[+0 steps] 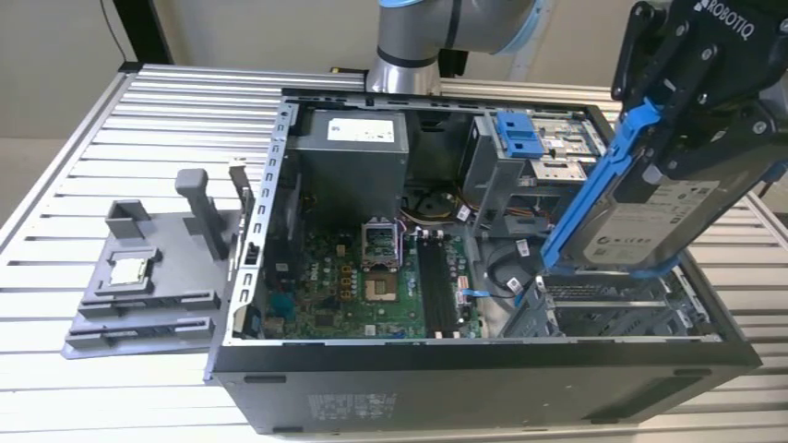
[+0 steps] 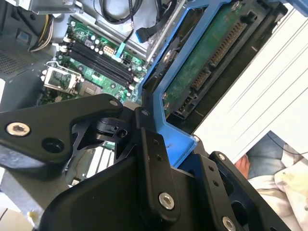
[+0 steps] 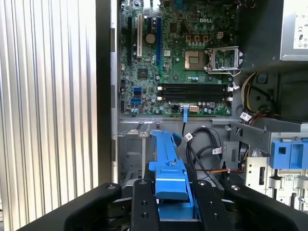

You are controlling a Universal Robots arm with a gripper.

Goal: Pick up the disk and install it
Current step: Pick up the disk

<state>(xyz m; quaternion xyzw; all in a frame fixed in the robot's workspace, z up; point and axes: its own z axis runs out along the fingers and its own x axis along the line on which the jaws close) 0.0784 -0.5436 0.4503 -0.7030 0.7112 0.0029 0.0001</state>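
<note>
The disk (image 1: 647,226), tilted, is gripped by the closed hand (image 1: 696,152) above the drive cage (image 1: 615,318) at the four o'clock side of the open computer case (image 1: 493,388) in the exterior view.

The silver-grey disk (image 1: 662,210) has a white label (image 1: 634,238) and blue rails (image 1: 593,189), the gripper (image 3: 172,187) is black, the motherboard (image 3: 178,57) green, the table (image 1: 161,120) silver-ribbed.

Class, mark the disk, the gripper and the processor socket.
disk (image 1: 647,231): exterior view, on its white label.
gripper (image 3: 172,195): first wrist view, midway between its fingertips.
processor socket (image 3: 195,58): first wrist view, its middle.
</note>
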